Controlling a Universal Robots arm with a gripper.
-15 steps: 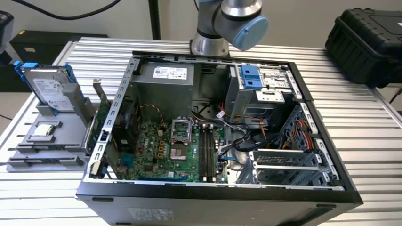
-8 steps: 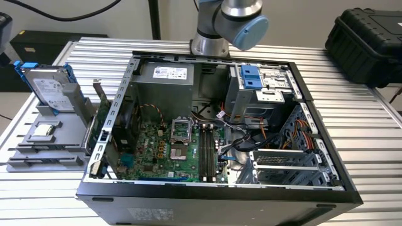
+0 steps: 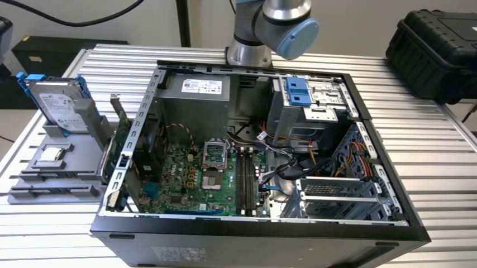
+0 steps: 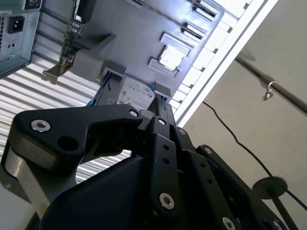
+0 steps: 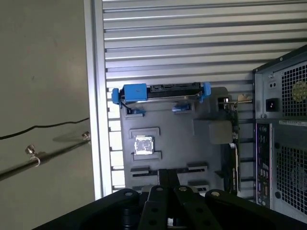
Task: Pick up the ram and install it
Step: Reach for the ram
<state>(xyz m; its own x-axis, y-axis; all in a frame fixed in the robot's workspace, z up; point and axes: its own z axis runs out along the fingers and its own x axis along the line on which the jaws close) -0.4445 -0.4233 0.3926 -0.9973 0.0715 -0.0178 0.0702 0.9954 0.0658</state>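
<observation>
Looking first at the pincer [image 4: 160,103]: clenched, with the fingers [image 5: 164,179] pressed together and nothing gripped between them in both wrist views. Hangs high over the slatted desk [image 5: 182,38], off to the side of the open computer case [image 3: 261,231], looking down on the grey parts holder [image 5: 177,148] just beside that case. In that holder, finding a hard drive [image 5: 160,92] in a blue frame, a small square processor [image 5: 143,145] and, nearest the case wall, a green expansion card [image 5: 235,143] standing on edge. The ram to be made out as a long, thin stick on edge in the holder's narrow slots. Behind the case, spotting the arm [image 3: 265,33] rising from the desk.

Inside the case, on the motherboard [image 3: 182,178], picking out the empty memory slots as long, thin, dark strips just beside the processor socket [image 3: 214,151]. Cannot make out from here whether the end latches are open.

Judging from that: pick-up and placing both still to be done. Calls for a grasp of the stick in the holder. Then a carry to the memory slots and a straight, even push down on the stick's top edge, kept clear of the cables [image 3: 287,162] beside the slots, plus a check of both latches.
</observation>
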